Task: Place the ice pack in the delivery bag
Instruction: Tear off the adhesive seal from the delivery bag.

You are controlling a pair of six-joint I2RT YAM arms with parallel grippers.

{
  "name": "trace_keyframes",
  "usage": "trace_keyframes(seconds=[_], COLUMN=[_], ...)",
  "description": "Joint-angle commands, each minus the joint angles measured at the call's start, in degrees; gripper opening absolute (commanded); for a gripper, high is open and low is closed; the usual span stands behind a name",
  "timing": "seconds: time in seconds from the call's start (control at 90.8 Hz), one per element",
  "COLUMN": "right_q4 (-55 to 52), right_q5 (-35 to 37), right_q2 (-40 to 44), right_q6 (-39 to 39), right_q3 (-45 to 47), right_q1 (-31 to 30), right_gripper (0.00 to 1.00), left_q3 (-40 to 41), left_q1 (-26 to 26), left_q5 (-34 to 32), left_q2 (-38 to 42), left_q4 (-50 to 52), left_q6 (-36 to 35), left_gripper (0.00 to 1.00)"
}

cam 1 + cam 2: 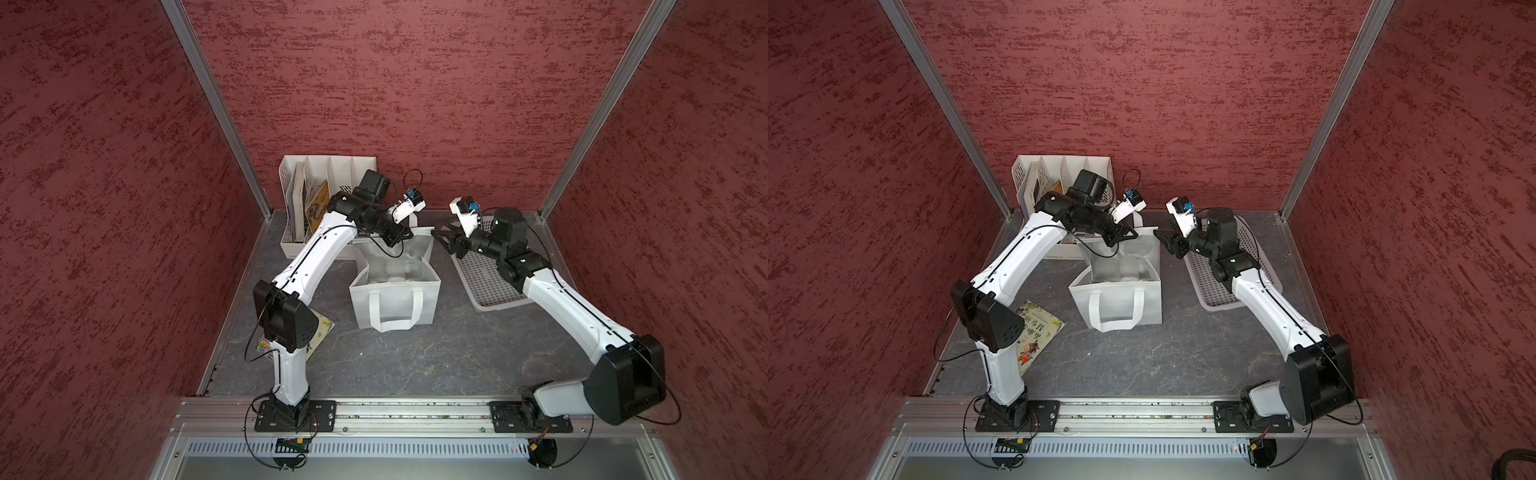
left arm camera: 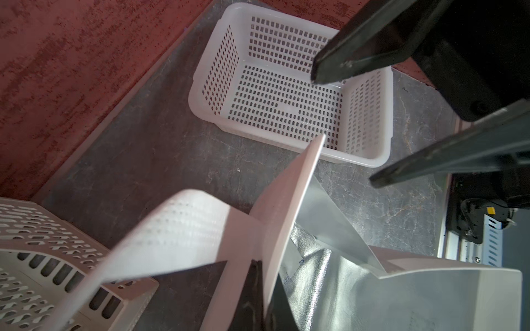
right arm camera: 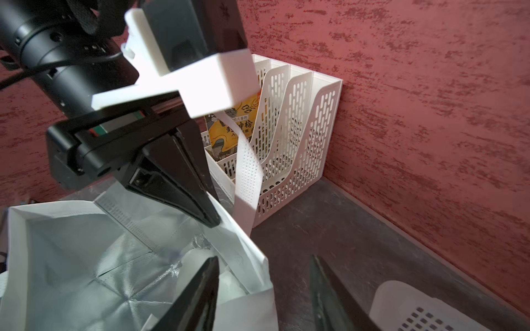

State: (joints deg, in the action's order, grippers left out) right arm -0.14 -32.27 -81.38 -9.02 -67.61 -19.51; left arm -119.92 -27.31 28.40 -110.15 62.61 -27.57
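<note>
The delivery bag (image 1: pixel 395 307) (image 1: pixel 1117 305) stands open mid-table, white outside and silver foil inside, one loop handle hanging down its near face. A pale lumpy shape on its floor, which looks like the ice pack (image 1: pixel 395 276) (image 3: pixel 229 286), is partly hidden. My left gripper (image 1: pixel 405 237) (image 1: pixel 1129 235) (image 2: pixel 268 292) is shut on the bag's far wall (image 2: pixel 289 200) at the rim. My right gripper (image 1: pixel 439 240) (image 1: pixel 1160 239) (image 3: pixel 263 263) is open and is just short of the bag's far right corner, both fingers outside.
A white perforated basket (image 1: pixel 490 286) (image 2: pixel 286 109) with nothing in it sits right of the bag, under my right arm. A white slotted file rack (image 1: pixel 316 174) (image 3: pixel 301 129) holding books stands at the back left. A book (image 1: pixel 1038 328) lies flat by the left arm. Red walls close three sides.
</note>
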Motion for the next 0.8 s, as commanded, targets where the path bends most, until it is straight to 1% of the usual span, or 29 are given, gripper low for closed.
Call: trace_keyframes(seconds=[0.0, 0.099, 0.22, 0.342, 0.485, 0.639, 0.793], right_q4=[-2.01, 0.00, 0.34, -1.36, -1.45, -3.46, -3.42], right_q5=[-2.16, -0.86, -2.65, -2.14, -1.47, -3.53, -4.69], right_q2=[-0.15, 1.45, 2.64, 2.00, 0.93, -0.87, -1.23], right_q6=[-3.27, -3.50, -4.28, -5.58, -6.19, -7.94, -8.02], right_q3=[-0.98, 2.36, 4.87, 3.91, 2.26, -0.20, -0.93], right_q1=[0.01, -0.01, 0.01, 0.04, 0.03, 0.00, 0.06], right_gripper=[0.46, 0.46, 0.44, 0.43, 0.44, 0.43, 0.41], left_q3=[-1.55, -1.55, -1.59, -1.58, -1.46, -1.42, -1.38], left_q1=[0.24, 0.37, 0.42, 0.50, 0.43, 0.45, 0.42], left_q5=[3.59, 4.17, 4.74, 5.24, 5.61, 5.46, 5.45], left_q2=[-1.08, -1.04, -0.95, -0.94, -0.89, -0.85, -0.73], left_q4=[3.00, 3.64, 3.66, 3.71, 4.09, 4.17, 4.14], left_q6=[2.22, 2.66, 2.92, 3.05, 3.05, 2.91, 3.03], left_gripper=[0.00, 0.00, 0.00, 0.00, 0.00, 0.00, 0.00])
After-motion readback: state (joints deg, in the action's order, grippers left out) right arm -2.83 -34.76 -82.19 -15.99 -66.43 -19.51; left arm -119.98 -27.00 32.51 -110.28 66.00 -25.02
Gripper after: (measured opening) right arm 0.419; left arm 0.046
